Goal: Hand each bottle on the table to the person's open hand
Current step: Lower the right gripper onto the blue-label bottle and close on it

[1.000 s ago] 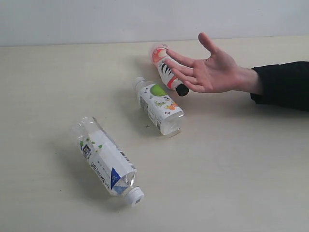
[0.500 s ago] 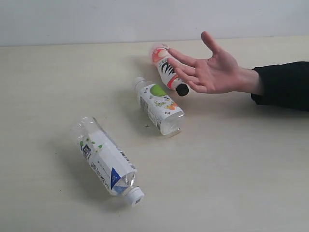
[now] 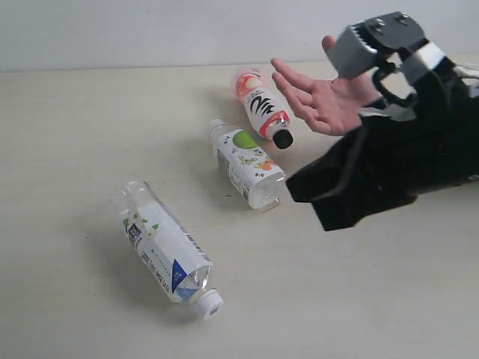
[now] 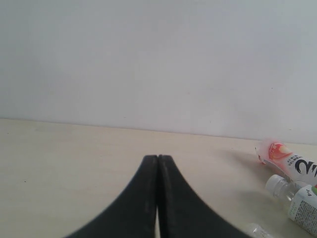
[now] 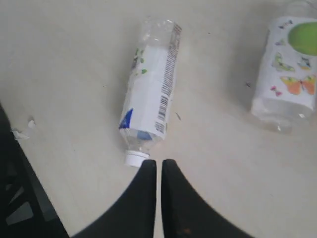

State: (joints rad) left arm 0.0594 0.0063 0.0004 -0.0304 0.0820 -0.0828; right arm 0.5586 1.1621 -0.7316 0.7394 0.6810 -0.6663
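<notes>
Three bottles lie on their sides on the table point(image 3: 75, 134). The white-and-blue one point(image 3: 165, 250) is nearest the front, a lime-label one point(image 3: 247, 164) is in the middle, and the pink-red one with a black cap point(image 3: 262, 107) is at the back. The person's open hand point(image 3: 318, 101) hovers palm up beside the pink-red bottle. My right gripper point(image 3: 299, 192) hangs shut and empty just right of the lime-label bottle, in front of the person's forearm. In its wrist view the gripper point(image 5: 159, 163) is above the white-and-blue bottle's cap point(image 5: 136, 157). My left gripper point(image 4: 158, 158) is shut, empty, well above the table.
A pale wall point(image 3: 150, 30) runs behind the table. The black sleeve is mostly hidden behind my right arm point(image 3: 419, 127). A dark frame point(image 5: 20, 203) and small white scraps point(image 5: 20, 131) lie at the table's edge in the right wrist view.
My right arm has come in from the right and now covers the person's forearm. The hand has shifted slightly right and higher. The bottles have not moved.
</notes>
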